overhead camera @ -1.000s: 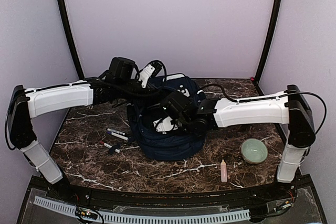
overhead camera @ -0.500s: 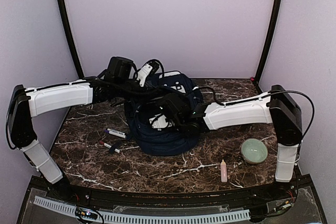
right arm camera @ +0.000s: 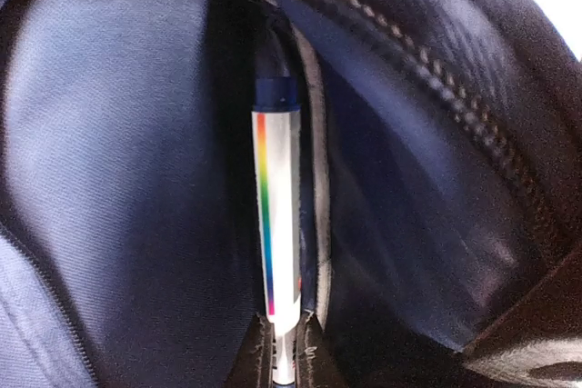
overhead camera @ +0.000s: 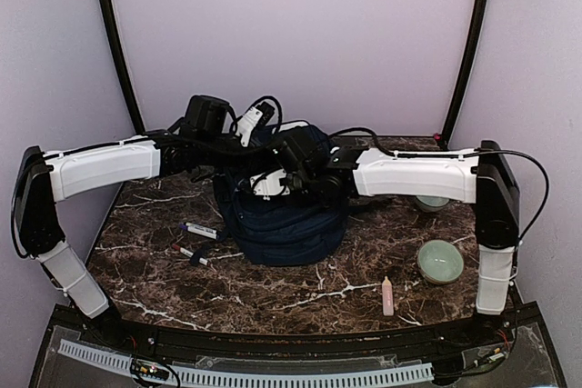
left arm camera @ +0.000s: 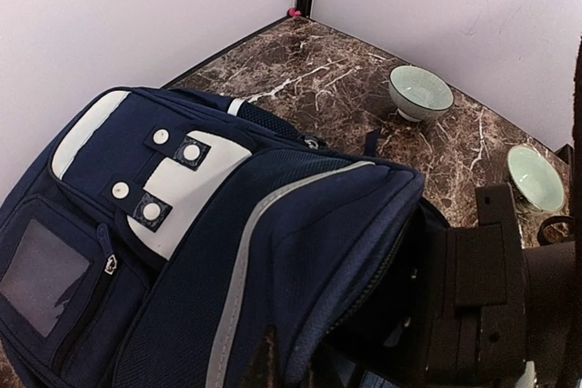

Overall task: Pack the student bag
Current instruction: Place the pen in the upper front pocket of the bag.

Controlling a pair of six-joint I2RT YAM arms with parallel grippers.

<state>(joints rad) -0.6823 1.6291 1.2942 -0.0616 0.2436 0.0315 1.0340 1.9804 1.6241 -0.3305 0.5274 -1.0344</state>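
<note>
The navy student bag (overhead camera: pixel 284 223) stands in the middle of the table with its main compartment open. My left gripper (overhead camera: pixel 258 138) is shut on the bag's upper opening edge and holds it up; in the left wrist view its fingers (left arm camera: pixel 269 361) pinch the blue flap (left arm camera: pixel 273 252). My right gripper (overhead camera: pixel 271 184) reaches into the opening. In the right wrist view it (right arm camera: pixel 284 363) is shut on a white marker (right arm camera: pixel 278 224) with a rainbow stripe and a blue cap, pointing deep inside the bag's blue lining (right arm camera: pixel 118 161).
Two markers (overhead camera: pixel 202 232) (overhead camera: pixel 191 254) lie on the marble left of the bag. A green bowl (overhead camera: pixel 440 261) and a pink tube (overhead camera: pixel 387 295) are at the front right. A second bowl (overhead camera: pixel 432 202) sits partly behind the right arm.
My right arm has swung back and left, carrying the marker from the bag's front up into its open top. The bag has shifted slightly toward the back.
</note>
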